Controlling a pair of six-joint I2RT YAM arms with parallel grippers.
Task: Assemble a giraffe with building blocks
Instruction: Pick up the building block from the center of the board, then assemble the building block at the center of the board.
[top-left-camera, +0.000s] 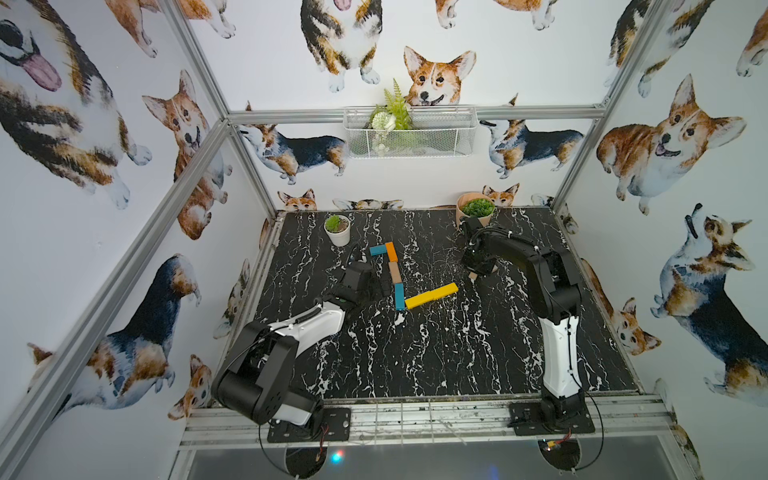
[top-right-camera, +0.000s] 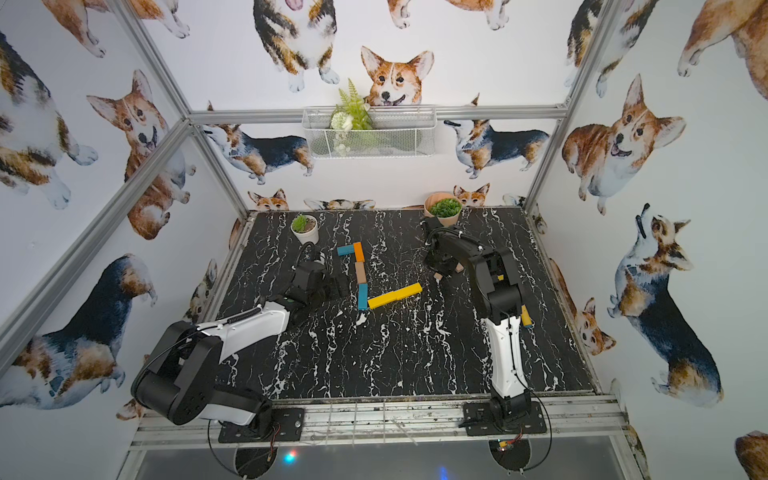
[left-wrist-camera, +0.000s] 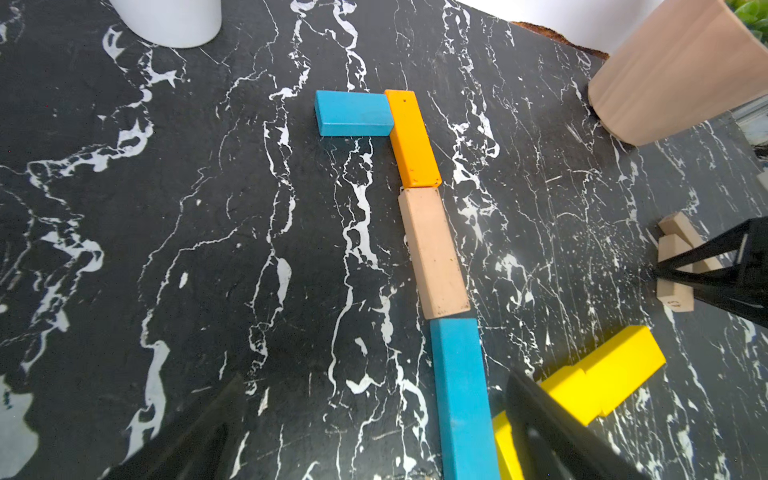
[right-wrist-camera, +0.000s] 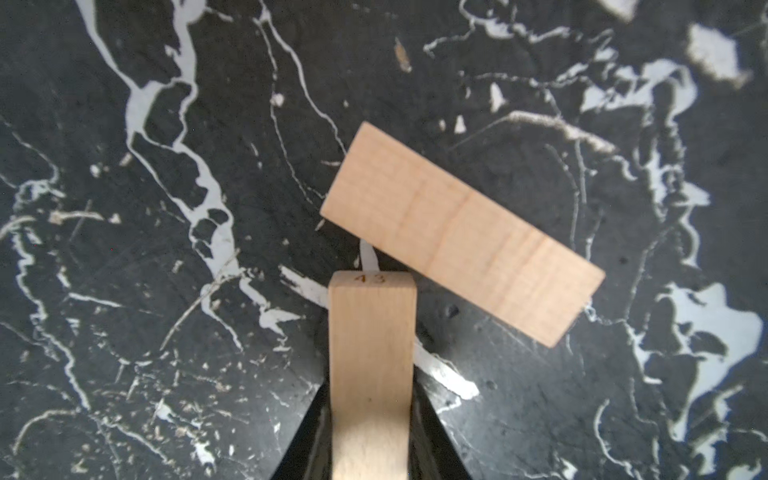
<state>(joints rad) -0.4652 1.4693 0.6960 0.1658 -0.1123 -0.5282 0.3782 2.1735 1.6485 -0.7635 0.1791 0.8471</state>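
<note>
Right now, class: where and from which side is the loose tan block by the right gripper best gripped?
Likely take the loose tan block across its long sides at mid-length, from above: it lies flat on the table, broad face up.

even, bright light with soft shadows; both top views bend straight frame rails at the edges; the right wrist view is slightly soft.

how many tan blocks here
3: neck tan block between orange block and lower teal block; held tan block in right gripper; loose tan block beside it. More may be hidden.
</note>
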